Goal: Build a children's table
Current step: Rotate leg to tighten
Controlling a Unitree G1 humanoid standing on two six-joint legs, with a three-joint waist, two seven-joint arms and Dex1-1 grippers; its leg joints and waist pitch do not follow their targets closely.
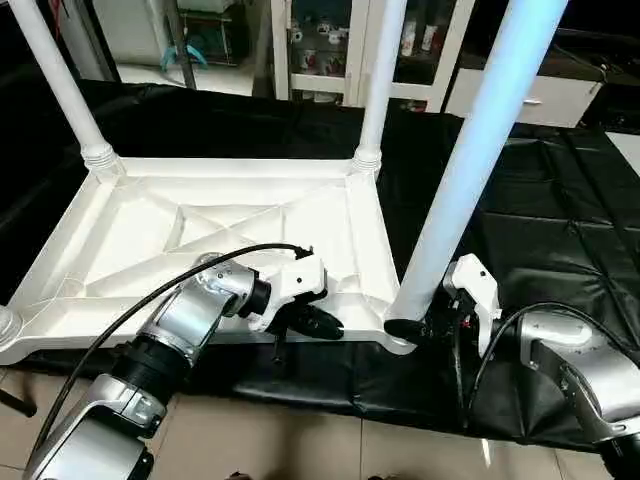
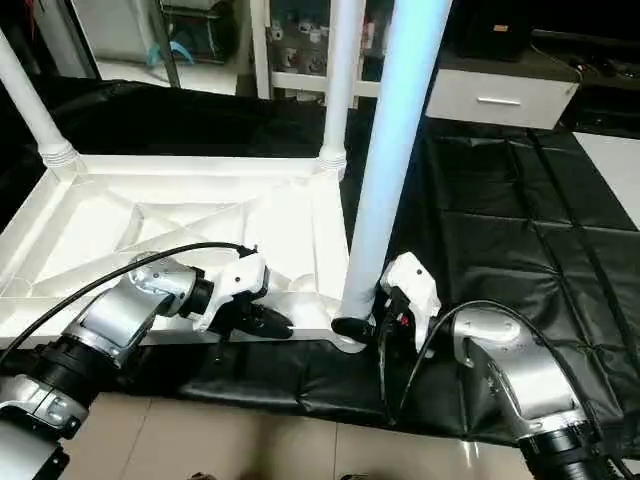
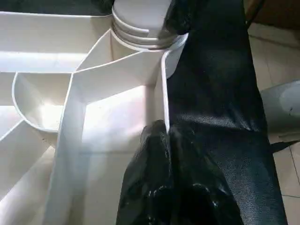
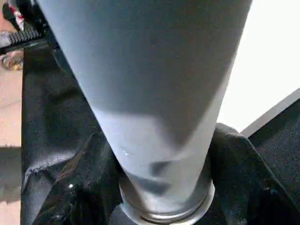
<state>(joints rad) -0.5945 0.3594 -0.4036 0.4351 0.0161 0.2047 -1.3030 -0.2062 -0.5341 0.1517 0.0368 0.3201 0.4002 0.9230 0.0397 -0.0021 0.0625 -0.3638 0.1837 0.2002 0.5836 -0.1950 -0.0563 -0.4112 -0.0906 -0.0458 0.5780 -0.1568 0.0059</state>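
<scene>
Our right gripper [image 1: 420, 325] has its black fingers around the base of the near-right leg [image 1: 470, 160], closed on it just above the corner socket [image 1: 400, 338] of the tabletop [image 1: 150, 235]. That leg rises almost straight up from the gripper, leaning slightly away to the right, its long axis close to vertical and its thick end down in the socket. We judge it nearly seated, so the coming move likely turns on pressing or twisting along that axis; the right arm is plainly the nearer one.

Our left gripper [image 1: 318, 324] sits with its fingers shut together, pinching the raised rim [image 3: 164, 103] of the tabletop's near edge, a little to the left of the same corner, steadying it.

The tabletop lies upside down on a black mat [image 1: 540, 220], ribbed underside up, its long axis running left to right across our view. Two more legs already stand at the far corners: the far-left leg [image 1: 60, 85] and the far-right leg [image 1: 383, 75]. The near-left socket [image 1: 6, 325] already holds a leg. Beyond the mat, shelving and a white cabinet [image 1: 520, 100] stand on the floor.
</scene>
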